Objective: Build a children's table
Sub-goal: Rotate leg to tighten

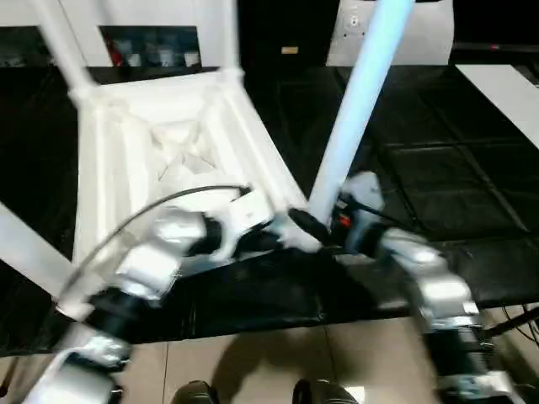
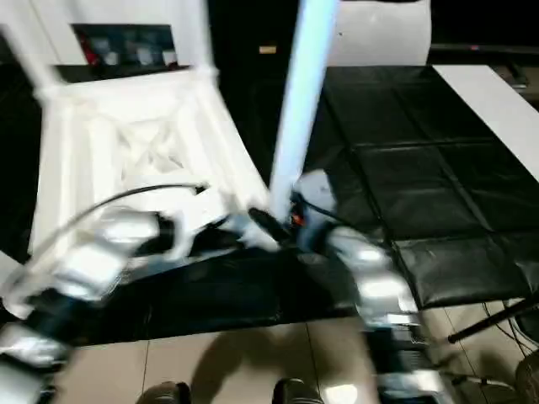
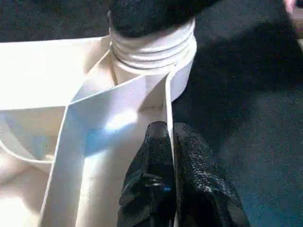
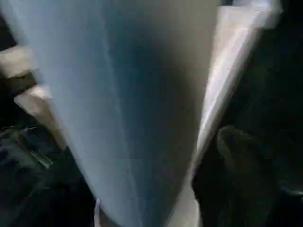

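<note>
The children's table lies upside down on a black mat, its ribbed white top (image 1: 168,143) facing up. A long white leg (image 1: 358,101) rises steeply from the near right corner socket (image 3: 151,52), where screw threads show. My right gripper (image 1: 316,225) sits at the base of this leg, which looms close in the right wrist view (image 4: 132,104). My left gripper (image 3: 168,130) is shut on the thin rim wall of the top, just beside that socket. Other legs stand in the far corners (image 1: 63,42) (image 1: 223,34), and one juts out at the left (image 1: 25,244).
The black padded mat (image 1: 438,168) spreads to the right of the table. A white cabinet (image 1: 152,46) with glass-fronted compartments stands behind, and a white board (image 1: 505,93) lies at the far right. Tiled floor (image 1: 253,362) and my feet (image 1: 194,394) are nearest, cables (image 1: 514,320) at right.
</note>
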`<state>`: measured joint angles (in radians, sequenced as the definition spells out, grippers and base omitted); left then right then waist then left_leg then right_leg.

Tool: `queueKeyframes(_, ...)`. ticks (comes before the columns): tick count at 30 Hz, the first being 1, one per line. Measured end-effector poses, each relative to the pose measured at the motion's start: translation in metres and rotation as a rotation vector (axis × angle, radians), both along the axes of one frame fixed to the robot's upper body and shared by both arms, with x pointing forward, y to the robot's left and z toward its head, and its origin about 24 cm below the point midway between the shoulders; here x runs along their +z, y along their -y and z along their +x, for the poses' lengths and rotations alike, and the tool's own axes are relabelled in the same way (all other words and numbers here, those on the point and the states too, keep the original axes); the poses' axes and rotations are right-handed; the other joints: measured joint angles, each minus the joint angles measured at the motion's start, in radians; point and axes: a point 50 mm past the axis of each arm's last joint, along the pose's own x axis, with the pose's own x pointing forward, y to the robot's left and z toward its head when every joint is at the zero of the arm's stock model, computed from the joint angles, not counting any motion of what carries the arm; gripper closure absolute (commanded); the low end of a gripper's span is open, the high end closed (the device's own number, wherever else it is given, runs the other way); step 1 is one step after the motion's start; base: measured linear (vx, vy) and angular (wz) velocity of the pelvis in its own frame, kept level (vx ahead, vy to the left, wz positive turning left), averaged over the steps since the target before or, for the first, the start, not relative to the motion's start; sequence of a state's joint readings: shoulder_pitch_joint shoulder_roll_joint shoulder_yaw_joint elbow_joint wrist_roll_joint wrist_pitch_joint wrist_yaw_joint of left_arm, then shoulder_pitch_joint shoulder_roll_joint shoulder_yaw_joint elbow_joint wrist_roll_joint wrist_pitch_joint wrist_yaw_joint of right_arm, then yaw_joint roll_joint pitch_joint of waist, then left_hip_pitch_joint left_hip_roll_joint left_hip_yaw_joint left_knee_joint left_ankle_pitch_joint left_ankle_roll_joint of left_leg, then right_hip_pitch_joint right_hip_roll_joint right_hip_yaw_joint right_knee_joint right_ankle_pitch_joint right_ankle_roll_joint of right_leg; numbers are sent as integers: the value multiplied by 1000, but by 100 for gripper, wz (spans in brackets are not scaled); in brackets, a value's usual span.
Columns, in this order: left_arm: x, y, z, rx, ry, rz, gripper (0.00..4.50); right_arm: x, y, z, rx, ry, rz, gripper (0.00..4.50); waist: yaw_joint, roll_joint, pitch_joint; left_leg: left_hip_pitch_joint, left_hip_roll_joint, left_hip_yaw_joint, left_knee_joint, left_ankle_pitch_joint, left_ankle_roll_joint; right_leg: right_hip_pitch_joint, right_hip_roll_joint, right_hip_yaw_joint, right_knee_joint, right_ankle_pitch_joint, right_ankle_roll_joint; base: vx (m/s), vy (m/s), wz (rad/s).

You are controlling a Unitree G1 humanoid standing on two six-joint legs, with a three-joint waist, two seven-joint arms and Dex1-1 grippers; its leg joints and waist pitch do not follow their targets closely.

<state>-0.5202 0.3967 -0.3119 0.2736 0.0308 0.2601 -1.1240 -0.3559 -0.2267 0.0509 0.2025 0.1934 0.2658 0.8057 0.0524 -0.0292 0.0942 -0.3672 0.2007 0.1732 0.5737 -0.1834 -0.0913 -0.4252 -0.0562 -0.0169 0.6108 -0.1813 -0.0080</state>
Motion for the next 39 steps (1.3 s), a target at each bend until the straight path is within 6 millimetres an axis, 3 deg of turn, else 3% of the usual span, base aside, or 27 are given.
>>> queueKeyframes(7,-2,-15,-4,-132,-81,-13,450,5,8,-17,367,-15,-1,59,12,0,0,0,0,1,6,-1,2,3,-1,-1,1,1,-1,0,0,0)
queueKeyframes(12,-2,-21,-7,-218,-107,9,450,10,12,-20,541,-51,-7,96,18,0,0,-1,0,0,11,-3,4,5,-2,-1,1,1,-2,0,0,0)
queueKeyframes(16,-2,-21,-9,-295,-109,32,450,11,14,-21,655,-91,-52,138,39,-2,0,-1,0,1,14,-3,6,6,-2,-2,1,2,-3,0,0,0)
queueKeyframes(28,-3,-19,-11,-369,-104,39,450,9,10,-21,735,-126,-61,236,43,-2,0,-1,1,1,15,-3,6,6,-3,-2,3,2,-3,0,0,0)
queueKeyframes(33,-3,-19,-11,-364,-108,34,450,10,10,-22,729,-139,-61,241,44,-2,0,-1,0,1,15,-3,6,6,-3,-2,3,2,-3,0,0,0)
queueKeyframes(39,-3,-17,-11,-273,-143,11,450,8,4,-29,592,-162,-23,241,41,-2,0,2,1,0,15,-3,4,7,-2,-2,5,2,-3,0,0,0)
